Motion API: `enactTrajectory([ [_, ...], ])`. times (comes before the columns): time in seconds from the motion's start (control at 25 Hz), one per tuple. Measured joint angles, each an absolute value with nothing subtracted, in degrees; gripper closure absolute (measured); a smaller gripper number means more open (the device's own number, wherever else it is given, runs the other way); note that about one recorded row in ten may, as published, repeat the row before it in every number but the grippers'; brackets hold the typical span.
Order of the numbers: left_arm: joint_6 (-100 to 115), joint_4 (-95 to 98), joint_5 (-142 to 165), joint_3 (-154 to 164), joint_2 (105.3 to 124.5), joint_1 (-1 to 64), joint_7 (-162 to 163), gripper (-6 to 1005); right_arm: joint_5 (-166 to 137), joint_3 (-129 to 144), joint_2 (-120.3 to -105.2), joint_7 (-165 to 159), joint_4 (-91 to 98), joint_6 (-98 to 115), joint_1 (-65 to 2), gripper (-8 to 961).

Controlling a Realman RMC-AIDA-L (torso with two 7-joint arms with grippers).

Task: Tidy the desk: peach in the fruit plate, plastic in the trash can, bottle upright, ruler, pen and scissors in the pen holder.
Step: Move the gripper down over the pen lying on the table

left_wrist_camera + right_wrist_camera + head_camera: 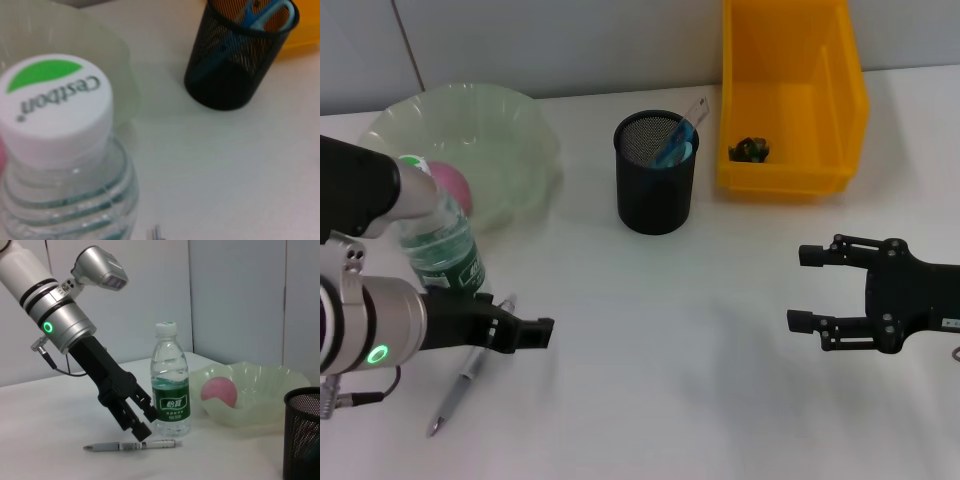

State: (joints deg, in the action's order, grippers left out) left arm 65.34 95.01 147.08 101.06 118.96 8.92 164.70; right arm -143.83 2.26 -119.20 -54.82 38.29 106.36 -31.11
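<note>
Your left gripper (145,422), fingers apart, sits beside the upright bottle (170,385), apparently just clear, above the pen (468,368) near the desk's (670,330) left edge. Right gripper (812,290) hovers wide open.

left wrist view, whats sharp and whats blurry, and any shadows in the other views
Left wrist view: bottle cap fills the near corner, soft; pen holder blurred too. Head view: faint shadows beside the pen holder and under the right gripper. Right wrist view: bottle and pen crisp, even light.
</note>
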Motion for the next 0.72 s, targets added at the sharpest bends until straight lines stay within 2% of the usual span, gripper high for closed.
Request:
enactTrajectory([
  [0.56, 67.0, 90.5, 149.6, 99.5, 118.98, 11.9, 164.9, 172, -143.8, 2.3, -119.19, -54.9, 38.3, 106.1, -30.9, 146],
  [0.72, 68.2, 89.1, 149.9, 99.3, 118.92, 13.0, 164.9, 242, -143.8, 2.3, -119.18, -54.9, 38.3, 106.1, -30.9, 147],
])
